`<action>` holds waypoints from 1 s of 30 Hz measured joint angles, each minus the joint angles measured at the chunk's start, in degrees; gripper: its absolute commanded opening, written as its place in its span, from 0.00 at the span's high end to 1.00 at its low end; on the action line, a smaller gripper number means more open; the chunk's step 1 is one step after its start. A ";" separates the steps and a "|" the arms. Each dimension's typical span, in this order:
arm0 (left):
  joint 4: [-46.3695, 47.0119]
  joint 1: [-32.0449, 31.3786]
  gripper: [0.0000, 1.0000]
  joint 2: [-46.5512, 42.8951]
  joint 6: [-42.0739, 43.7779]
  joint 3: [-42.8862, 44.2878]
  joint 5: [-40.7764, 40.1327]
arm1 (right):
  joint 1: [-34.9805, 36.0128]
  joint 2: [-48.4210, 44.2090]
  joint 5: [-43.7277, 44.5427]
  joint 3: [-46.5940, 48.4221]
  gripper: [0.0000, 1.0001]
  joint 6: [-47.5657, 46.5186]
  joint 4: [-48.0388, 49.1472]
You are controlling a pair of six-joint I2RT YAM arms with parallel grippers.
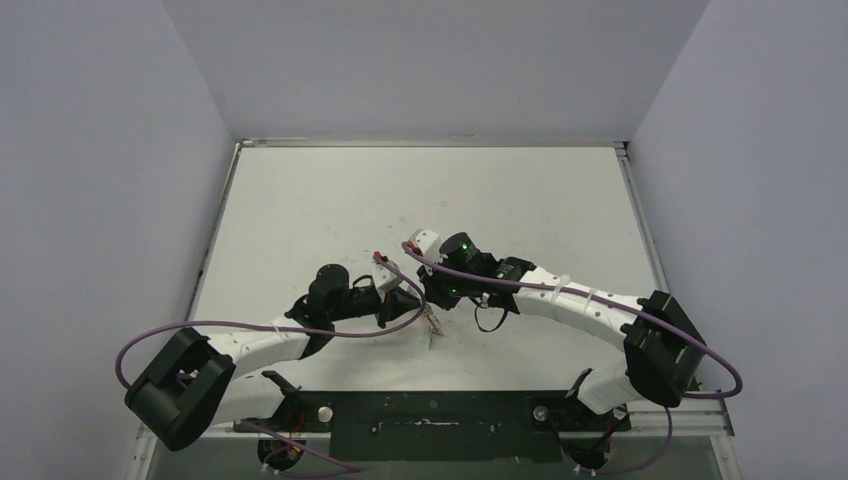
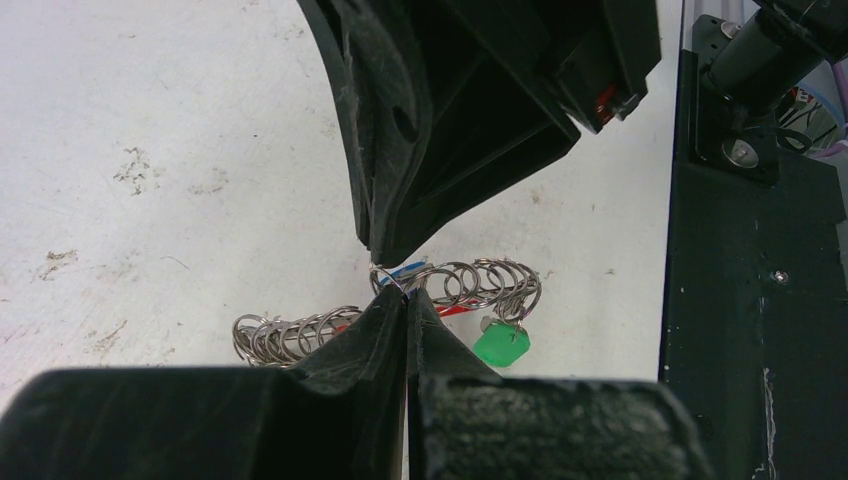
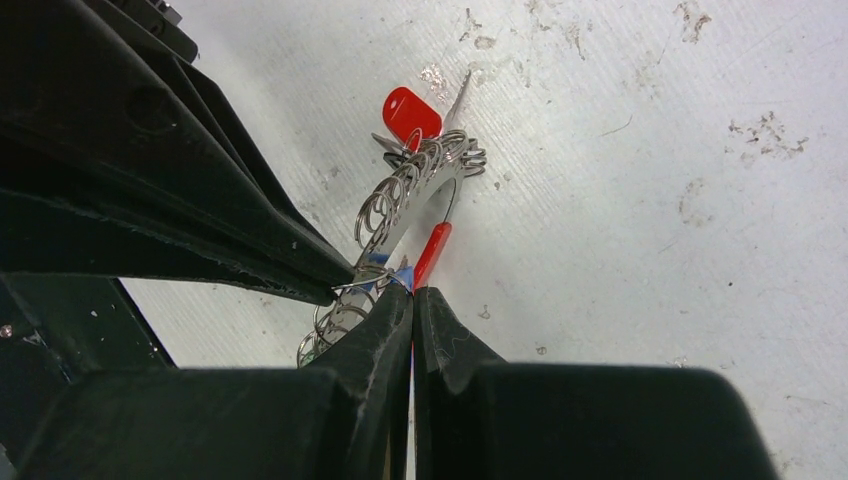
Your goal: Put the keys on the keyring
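Observation:
Both grippers meet just above the table near its front middle, tip to tip. The keyring [image 2: 490, 283], a silvery wire coil with a red section [image 3: 432, 255], hangs between them. My left gripper [image 2: 406, 298] is shut on one wire loop. My right gripper [image 3: 411, 291] is shut on the keyring too, beside the red section. A sliver of the blue key [image 2: 405, 268] shows right at both tips; I cannot tell if it is pinched. The green key [image 2: 500, 345] hangs from the coil's end. In the top view the keyring [image 1: 432, 325] dangles below the grippers.
A red-headed key [image 3: 410, 112] hangs at the coil's far end. The black mounting plate [image 1: 430, 430] runs along the near edge, close to the grippers. Purple cables [image 1: 300, 328] loop off both arms. Grey walls enclose the scuffed white table [image 1: 330, 200].

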 measured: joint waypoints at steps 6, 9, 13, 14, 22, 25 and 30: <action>0.11 0.00 1.00 -0.02 0.00 -0.44 -0.02 | 0.00 1.29 -0.09 0.02 0.70 0.59 0.57; 0.17 0.02 1.00 -0.02 0.00 -0.61 -0.02 | 0.00 1.20 0.07 -0.02 0.47 0.92 0.81; 0.17 0.02 1.00 -0.35 0.02 -0.79 -0.04 | -0.44 -0.66 1.57 -1.25 0.34 0.50 1.20; 0.20 0.02 1.00 -0.46 0.02 -0.83 -0.04 | -0.57 -1.88 1.81 -1.95 0.33 0.31 1.40; 0.61 0.04 1.00 -2.38 0.55 -2.56 0.07 | -1.18 -13.62 0.61 -7.85 0.30 -4.42 6.69; 0.63 0.07 1.00 -3.93 1.75 -3.65 0.42 | -1.20 -18.01 -2.10 -12.57 0.24 -9.01 11.58; 0.83 0.07 1.00 -6.62 4.26 -5.18 2.19 | -1.22 -19.54 -7.78 -17.70 0.30 -17.27 15.82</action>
